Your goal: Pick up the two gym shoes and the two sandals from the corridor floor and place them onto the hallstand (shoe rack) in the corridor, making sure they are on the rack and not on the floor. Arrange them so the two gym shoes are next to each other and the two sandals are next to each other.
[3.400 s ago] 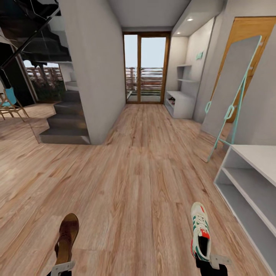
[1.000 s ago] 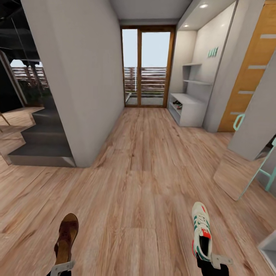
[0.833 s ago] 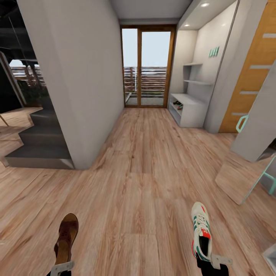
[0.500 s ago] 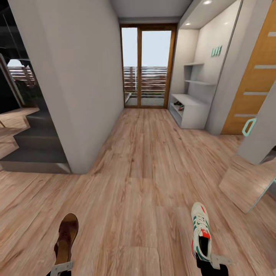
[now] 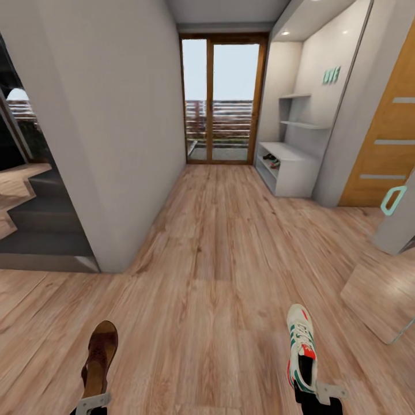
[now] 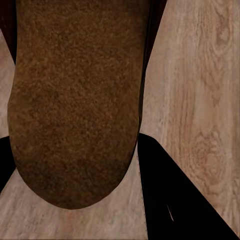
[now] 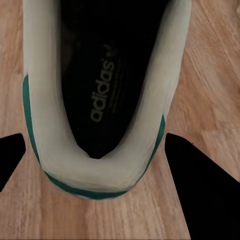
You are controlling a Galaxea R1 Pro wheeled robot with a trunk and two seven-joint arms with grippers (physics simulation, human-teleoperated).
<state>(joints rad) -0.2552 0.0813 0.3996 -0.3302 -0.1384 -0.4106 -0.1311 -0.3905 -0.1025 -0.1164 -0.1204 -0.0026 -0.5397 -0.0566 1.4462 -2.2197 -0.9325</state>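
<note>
1 sandal (image 5: 101,357) and 1 gym shoe (image 5: 301,344) were in hand, both carried above the corridor floor (image 5: 213,259), toes pointing ahead. Left gripper (image 5: 92,402) was clamped on the sandal at its heel end, at the bottom edge of the head view; the left wrist view had the tan-brown footbed (image 6: 75,100) running between the 2 dark fingers (image 6: 175,200), jaws closed on it from either side. Right gripper (image 5: 316,395) was gripping the gym shoe by the heel; the right wrist view looked into the dark inside with the adidas print, white heel collar (image 7: 90,175) and teal stripe sitting between the 2 black fingers (image 7: 200,175). Further shoes: at least 2 small ones sat under the top of the far hallstand (image 5: 291,173), 1 dark (image 5: 268,156) and 1 with red on it (image 5: 275,163), too small to identify or to call a pair. That white unit stood against the right wall near the glass balcony door (image 5: 222,104), well apart from both grippers. 2 floating wall shelves (image 5: 302,124) hung above it. A wooden door (image 5: 386,150) was to the right, a leaning mirror with teal frame (image 5: 386,288) at the right edge, 1 grey wall block (image 5: 115,132) and dark stairs (image 5: 40,230) on the left.
</note>
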